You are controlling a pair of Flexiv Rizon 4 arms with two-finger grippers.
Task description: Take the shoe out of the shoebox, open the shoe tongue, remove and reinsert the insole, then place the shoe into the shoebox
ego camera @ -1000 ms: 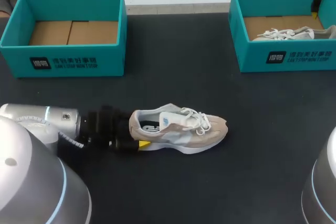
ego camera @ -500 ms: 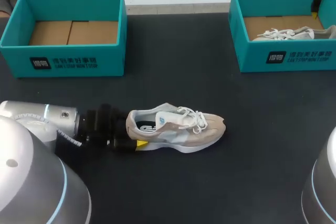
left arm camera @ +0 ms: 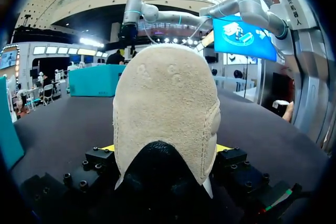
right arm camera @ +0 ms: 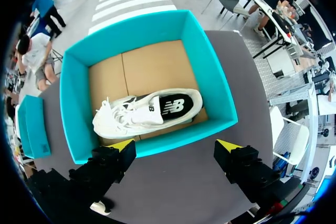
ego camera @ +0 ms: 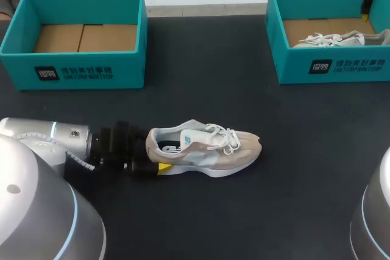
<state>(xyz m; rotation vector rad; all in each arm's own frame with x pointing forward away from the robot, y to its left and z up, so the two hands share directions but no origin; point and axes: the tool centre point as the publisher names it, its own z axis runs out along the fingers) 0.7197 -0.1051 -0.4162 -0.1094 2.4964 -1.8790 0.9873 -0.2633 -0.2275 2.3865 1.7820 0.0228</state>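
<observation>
Left end effector low, horizontal, clamping shoe heel; right end effector raised, fingers wide apart.

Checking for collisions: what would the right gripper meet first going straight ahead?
Probably the white shoe lying in the teal shoebox ahead of the right gripper, though the box's near wall may come first.

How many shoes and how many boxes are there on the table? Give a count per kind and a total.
Shoes: 2, a beige shoe and a white shoe
Boxes: 2, the left box and the right box
Total: 4
</observation>
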